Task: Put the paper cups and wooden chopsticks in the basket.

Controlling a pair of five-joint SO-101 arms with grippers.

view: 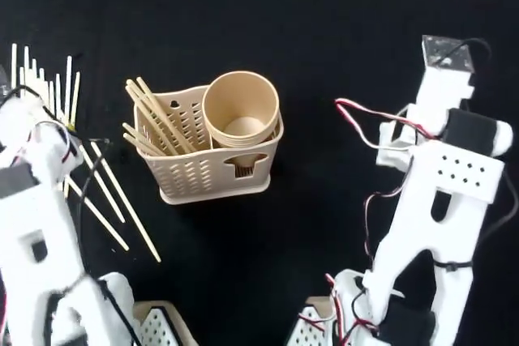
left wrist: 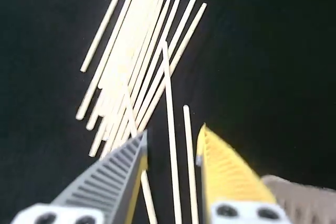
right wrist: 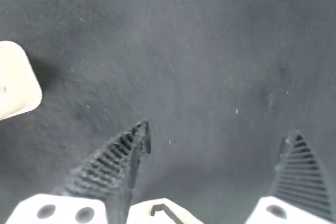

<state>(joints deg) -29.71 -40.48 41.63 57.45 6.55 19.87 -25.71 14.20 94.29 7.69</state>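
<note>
The basket stands mid-table on the black cloth. Right compartment: paper cups, nested and upright, top rim above the basket wall. Left compartment: a bundle of wooden chopsticks, leaning out toward the far left. Several loose chopsticks lie flat on the cloth just left of the basket, on the near side. A further pile lies at the far left edge, beside the left arm. On the left gripper the jaws are partly open and raised well above the cloth. The grey and yellow fingers are above two or three of the sticks, which lie on the cloth and are not clamped. On the right gripper the jaws are spread wide, with nothing between them and bare cloth beneath. The right arm sits well right of the basket, pointing toward the far side.
</note>
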